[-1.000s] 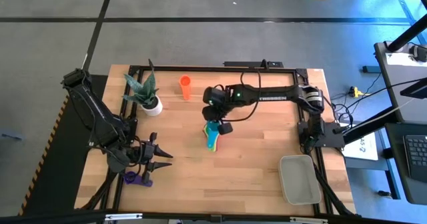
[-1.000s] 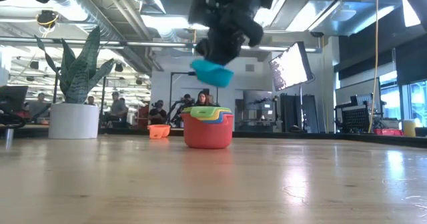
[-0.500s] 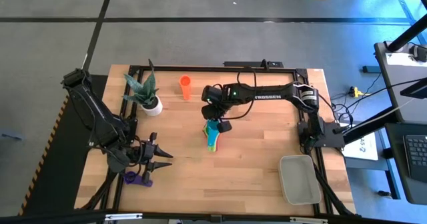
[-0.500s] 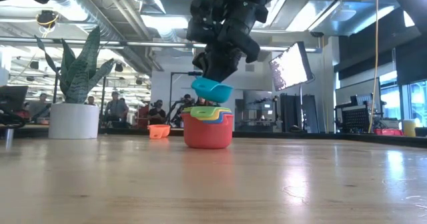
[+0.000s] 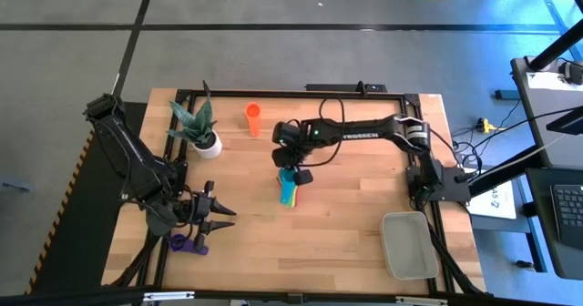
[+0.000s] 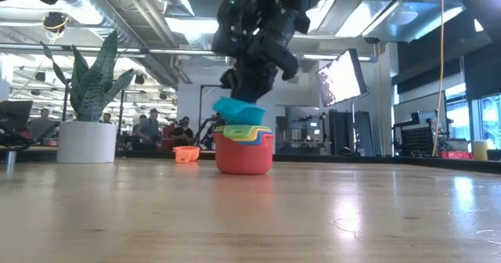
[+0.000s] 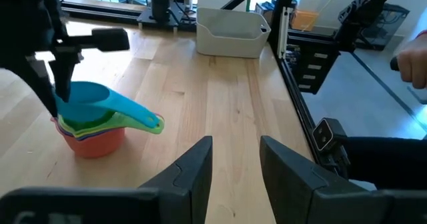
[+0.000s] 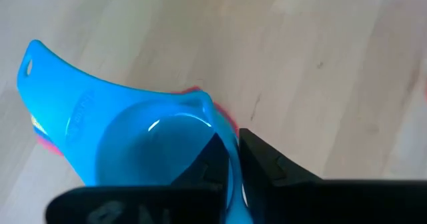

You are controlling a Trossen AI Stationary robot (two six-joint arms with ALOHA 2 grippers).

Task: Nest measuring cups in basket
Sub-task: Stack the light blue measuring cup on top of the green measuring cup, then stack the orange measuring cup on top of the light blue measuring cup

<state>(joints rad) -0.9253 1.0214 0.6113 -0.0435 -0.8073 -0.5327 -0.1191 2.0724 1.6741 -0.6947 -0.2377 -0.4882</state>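
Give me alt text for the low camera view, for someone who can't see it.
The right gripper holds a teal cup on top of a stack of nested cups on a wooden table. A potted plant stands at the left, a small orange cup sits farther back, and people sit in the room behind.

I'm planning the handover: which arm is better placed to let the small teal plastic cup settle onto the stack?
The right. Its gripper is shut on the rim of the teal plastic cup, right above the stack of nested cups. The left gripper waits open near the table's front left, beside a purple cup.
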